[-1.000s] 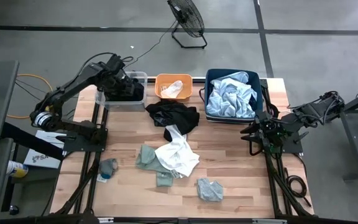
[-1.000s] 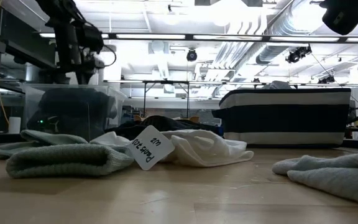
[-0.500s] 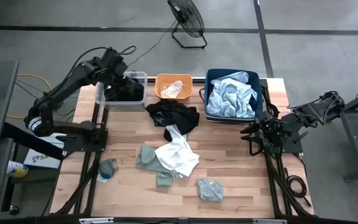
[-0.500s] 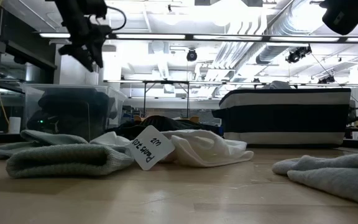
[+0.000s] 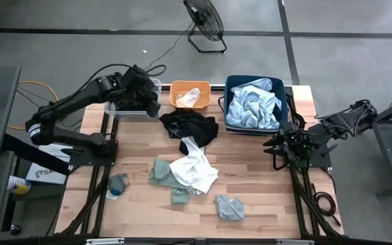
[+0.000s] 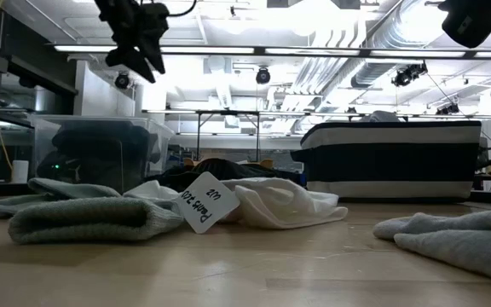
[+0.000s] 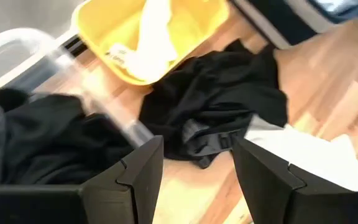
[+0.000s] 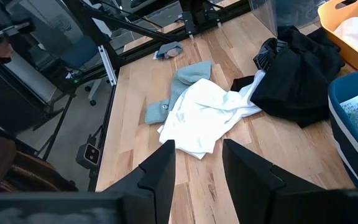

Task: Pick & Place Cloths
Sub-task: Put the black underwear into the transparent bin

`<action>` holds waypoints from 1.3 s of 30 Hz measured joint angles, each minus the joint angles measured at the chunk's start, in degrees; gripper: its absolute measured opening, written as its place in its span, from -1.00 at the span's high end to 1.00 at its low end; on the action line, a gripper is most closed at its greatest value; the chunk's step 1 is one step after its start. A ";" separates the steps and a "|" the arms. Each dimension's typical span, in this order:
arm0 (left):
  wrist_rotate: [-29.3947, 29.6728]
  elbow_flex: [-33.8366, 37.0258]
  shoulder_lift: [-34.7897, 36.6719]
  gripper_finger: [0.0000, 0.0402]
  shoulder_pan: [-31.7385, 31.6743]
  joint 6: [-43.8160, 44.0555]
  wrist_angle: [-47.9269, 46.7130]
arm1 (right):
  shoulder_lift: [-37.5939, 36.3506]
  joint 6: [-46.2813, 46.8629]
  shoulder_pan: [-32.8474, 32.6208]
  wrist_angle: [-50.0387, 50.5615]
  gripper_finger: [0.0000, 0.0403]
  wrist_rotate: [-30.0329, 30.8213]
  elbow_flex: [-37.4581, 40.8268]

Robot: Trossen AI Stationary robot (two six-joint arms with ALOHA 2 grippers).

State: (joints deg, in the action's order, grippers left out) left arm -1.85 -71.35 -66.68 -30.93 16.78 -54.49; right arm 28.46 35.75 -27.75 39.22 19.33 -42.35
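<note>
My left gripper (image 5: 150, 101) hangs open and tilted above the right end of the clear bin (image 5: 122, 114), high up in the low view (image 6: 135, 66); nothing is between its fingers (image 7: 194, 180). A black cloth (image 7: 30, 143) lies in that bin. Another black cloth (image 5: 190, 128) lies on the table before the orange bin (image 5: 175, 102), which holds a white cloth (image 5: 190, 95). A pale blue cloth (image 5: 252, 105) fills the navy bin (image 5: 229, 85). A white cloth (image 5: 194, 170) and several grey-green cloths (image 5: 160, 171) lie mid-table. My right gripper (image 5: 278, 146) waits open at the right edge (image 8: 197, 171).
A paper tag (image 6: 201, 203) sticks out from the white cloth. More small grey-green pieces lie at the near left (image 5: 118, 182) and the near middle (image 5: 230, 207). A floor fan (image 5: 205, 24) stands beyond the far edge. Bare wood shows at the near right (image 5: 271, 197).
My left gripper has risen from just above the clear bin and swung toward the table's right, toward the orange bin, rolling and tipping from pointing down to a slant. The cloths lie as before.
</note>
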 joint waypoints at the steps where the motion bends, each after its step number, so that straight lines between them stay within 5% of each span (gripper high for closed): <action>1: 0.09 0.03 -0.01 0.07 1.12 0.03 0.68 | 0.01 0.00 0.00 0.00 0.38 -0.02 0.00; 18: 12.94 0.15 -3.44 0.07 21.59 14.04 2.16 | -0.01 0.00 0.00 0.00 0.38 -0.01 0.00; 24: 13.12 0.17 -10.93 0.07 24.31 16.47 3.48 | 0.00 0.00 0.00 0.00 0.38 -0.01 0.00; 34: 14.62 3.17 -20.53 0.07 26.07 16.49 22.52 | 0.00 0.00 0.00 -0.04 0.38 -0.01 0.00; 39: 14.58 4.13 -25.19 0.07 24.92 16.55 24.18 | -0.01 0.00 0.00 -0.04 0.38 0.00 0.00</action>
State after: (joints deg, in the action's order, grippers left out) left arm 12.74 -67.22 -91.88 -6.01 33.34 -30.31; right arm 28.45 35.75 -27.75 39.18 19.33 -42.35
